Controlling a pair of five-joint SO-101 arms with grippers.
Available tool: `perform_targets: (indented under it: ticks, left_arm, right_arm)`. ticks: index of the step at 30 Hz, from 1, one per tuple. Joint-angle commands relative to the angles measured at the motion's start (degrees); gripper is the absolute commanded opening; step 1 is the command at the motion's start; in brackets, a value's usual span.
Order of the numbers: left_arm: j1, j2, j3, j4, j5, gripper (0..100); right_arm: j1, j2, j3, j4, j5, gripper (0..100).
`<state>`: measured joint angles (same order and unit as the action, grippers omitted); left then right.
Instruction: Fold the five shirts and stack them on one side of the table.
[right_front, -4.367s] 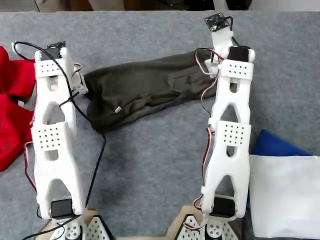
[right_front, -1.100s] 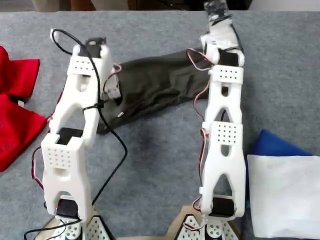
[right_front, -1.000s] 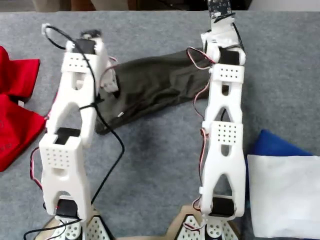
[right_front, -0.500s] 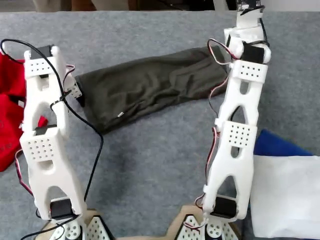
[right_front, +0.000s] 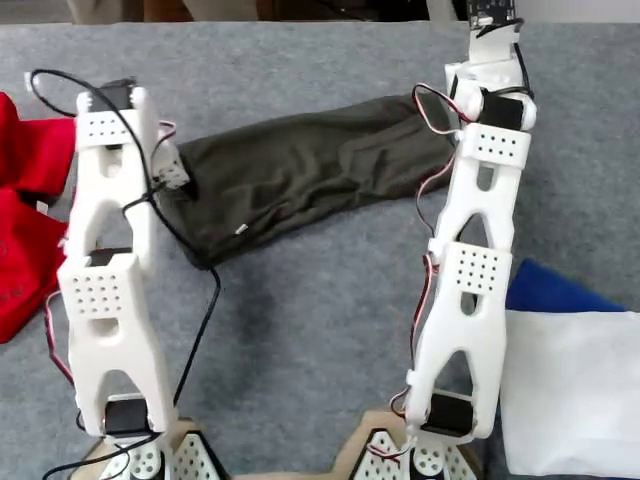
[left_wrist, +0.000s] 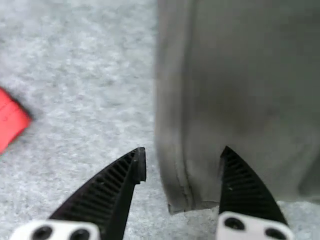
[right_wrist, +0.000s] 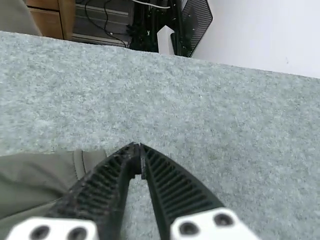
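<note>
The folded olive-green cloth shirt (right_front: 300, 185) spans the high view's upper centre, long axis lower-left to upper-right; the left gripper (left_wrist: 183, 152), partly open and empty, straddles its lower-left end, the right gripper (right_wrist: 136, 147), closed on nothing visible, sits beside the opposite end.

I am working over a table (right_front: 300, 330) covered in grey, felt-like cloth. An olive shirt (right_front: 310, 175) is lying across the far middle of it, stretching out in a long rumpled band that is slanting slightly, its left end nearer to me. Along my left edge, red shirts (right_front: 25, 230) are lying in a loose heap. At my near right corner a white shirt (right_front: 570, 390) is resting flat and folded, with a blue shirt (right_front: 545, 290) peeking out from beneath its far edge.
</note>
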<state>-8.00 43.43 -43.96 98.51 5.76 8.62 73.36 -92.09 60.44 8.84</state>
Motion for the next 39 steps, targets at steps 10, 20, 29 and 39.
perform_targets:
  ticks: [10, 20, 29, 39]
  left_arm:
    - [-2.9, 5.76, -4.66, -0.62, -1.32, 25]
    - [1.23, 12.09, -4.22, -1.93, -0.88, 20]
    - [2.9, 17.19, -9.85, -1.49, 3.6, 13]
    - [0.18, 17.27, -16.0, -1.58, 2.46, 2]
  right_arm:
    - [1.1, -0.22, -2.51, -0.88, 0.97, 0.7]
    - [1.1, -0.22, -2.51, -0.7, 0.97, 0.7]
    - [1.71, -0.13, -2.51, -0.62, 0.97, 0.7]
    - [2.07, -0.13, -2.51, -0.79, 0.97, 0.7]
